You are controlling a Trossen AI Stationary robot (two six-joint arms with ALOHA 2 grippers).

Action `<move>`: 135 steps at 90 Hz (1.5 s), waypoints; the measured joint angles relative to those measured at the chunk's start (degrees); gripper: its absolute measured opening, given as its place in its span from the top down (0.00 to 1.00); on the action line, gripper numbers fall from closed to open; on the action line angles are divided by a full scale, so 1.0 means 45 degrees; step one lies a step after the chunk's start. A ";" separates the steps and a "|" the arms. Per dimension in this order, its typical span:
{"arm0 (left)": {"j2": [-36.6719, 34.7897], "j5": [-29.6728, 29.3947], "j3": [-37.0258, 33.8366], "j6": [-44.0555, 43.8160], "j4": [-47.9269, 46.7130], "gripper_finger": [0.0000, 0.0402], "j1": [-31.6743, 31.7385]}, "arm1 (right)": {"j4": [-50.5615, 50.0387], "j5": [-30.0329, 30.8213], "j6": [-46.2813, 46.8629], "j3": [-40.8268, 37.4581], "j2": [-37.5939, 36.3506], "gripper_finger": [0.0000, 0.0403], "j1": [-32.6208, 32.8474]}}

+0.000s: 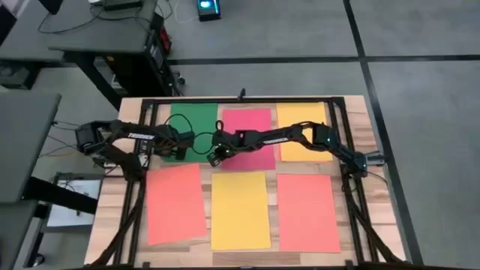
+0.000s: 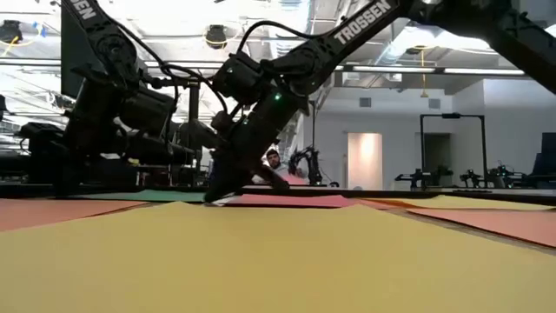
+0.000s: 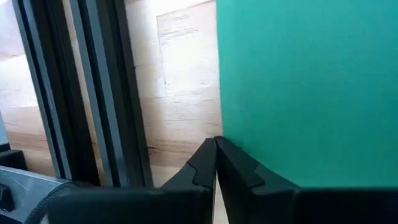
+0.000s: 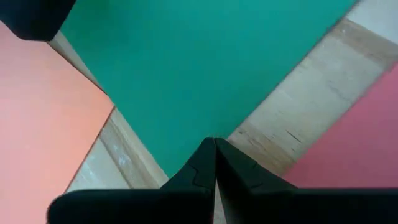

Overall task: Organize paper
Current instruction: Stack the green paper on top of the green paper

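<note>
My right gripper (image 4: pixel 215 146) pinched closed at green sheet (image 1: pixel 192 129) corner, mid-table. My left gripper (image 3: pixel 216 146) closed beside its other corner.

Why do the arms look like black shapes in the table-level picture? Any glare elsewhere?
Low view: bright ceiling lights sit behind the right gripper, so it is backlit. High view: even light, no glare on the yellow sheet. Wrist views: the green sheet is evenly lit.

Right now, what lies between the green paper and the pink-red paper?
In the right wrist view, a bare strip of wooden table separates the green paper from the pink-red paper.
</note>
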 joint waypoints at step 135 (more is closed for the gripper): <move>-0.0015 -0.0324 0.0061 0.0855 -0.0727 1.00 0.0826 | -0.0798 -0.0321 -0.1119 0.0332 -0.0001 1.00 -0.0201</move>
